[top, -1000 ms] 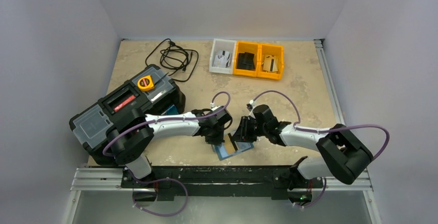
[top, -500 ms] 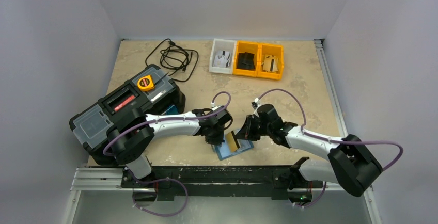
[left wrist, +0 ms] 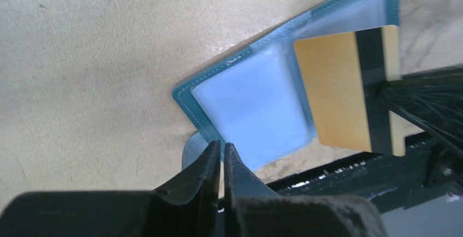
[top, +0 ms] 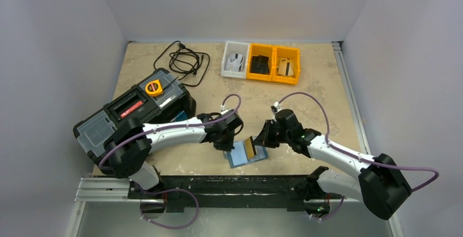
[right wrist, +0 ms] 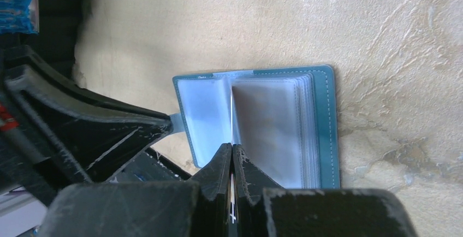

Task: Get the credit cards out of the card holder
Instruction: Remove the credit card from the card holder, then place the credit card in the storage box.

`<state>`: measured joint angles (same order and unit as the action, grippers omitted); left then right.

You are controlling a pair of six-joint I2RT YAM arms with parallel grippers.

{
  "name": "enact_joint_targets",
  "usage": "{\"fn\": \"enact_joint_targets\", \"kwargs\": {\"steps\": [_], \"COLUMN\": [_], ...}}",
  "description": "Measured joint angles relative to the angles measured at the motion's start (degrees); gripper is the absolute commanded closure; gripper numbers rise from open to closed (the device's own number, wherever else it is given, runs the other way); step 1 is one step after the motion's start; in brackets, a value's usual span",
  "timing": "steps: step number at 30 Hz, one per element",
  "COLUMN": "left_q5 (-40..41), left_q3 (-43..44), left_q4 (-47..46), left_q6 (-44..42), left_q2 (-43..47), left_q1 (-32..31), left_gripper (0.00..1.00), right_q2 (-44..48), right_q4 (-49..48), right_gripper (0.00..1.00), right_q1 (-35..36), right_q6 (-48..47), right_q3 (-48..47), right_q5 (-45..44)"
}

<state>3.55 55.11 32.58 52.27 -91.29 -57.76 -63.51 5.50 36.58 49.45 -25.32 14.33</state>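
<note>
Our right gripper [right wrist: 232, 150] is pinched on the tan card [left wrist: 338, 89], which is partly out of the holder [left wrist: 245, 106] lying open on the desk [left wrist: 98, 57]. Our left gripper [left wrist: 223, 148] has let go of the holder's edge. We judge the slick, stiff plastic may slip, or the limp clear pockets may snag and lift the holder.

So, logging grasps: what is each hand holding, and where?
Right hand: tan card, striped end. Left hand: nothing, just above the holder's edge tab.
</note>
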Motion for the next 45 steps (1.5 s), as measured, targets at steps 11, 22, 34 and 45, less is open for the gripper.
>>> {"fn": "enact_joint_targets", "kwargs": {"steps": [11, 22, 34, 45], "left_q5": [3.5, 7.43, 7.87, 7.89], "left_q3": [5.86, 7.63, 8.44, 8.44], "left_q4": [6.16, 15.93, 22.99, 24.37], "left_q6": [-2.36, -4.07, -6.47, -6.88], "left_q2": [14.82, 26.67, 33.22, 34.32], "left_q1": [0.11, 3.69, 4.15, 4.5], "left_gripper": [0.13, 0.09, 0.09, 0.09], "right_q2": [3.67, -3.21, -24.76, -50.75], "right_q4": [4.61, 6.99, 6.88, 11.06], "right_gripper": [1.0, 1.0, 1.0, 1.0], "right_q1": [-0.74, -12.44, -35.32, -39.82], "right_q6": [0.44, -1.44, -8.07, -11.3], "right_q3": [-5.57, -20.76, -47.74, -69.72], "right_q5": [-1.42, -0.59, 1.7, 0.02]}}
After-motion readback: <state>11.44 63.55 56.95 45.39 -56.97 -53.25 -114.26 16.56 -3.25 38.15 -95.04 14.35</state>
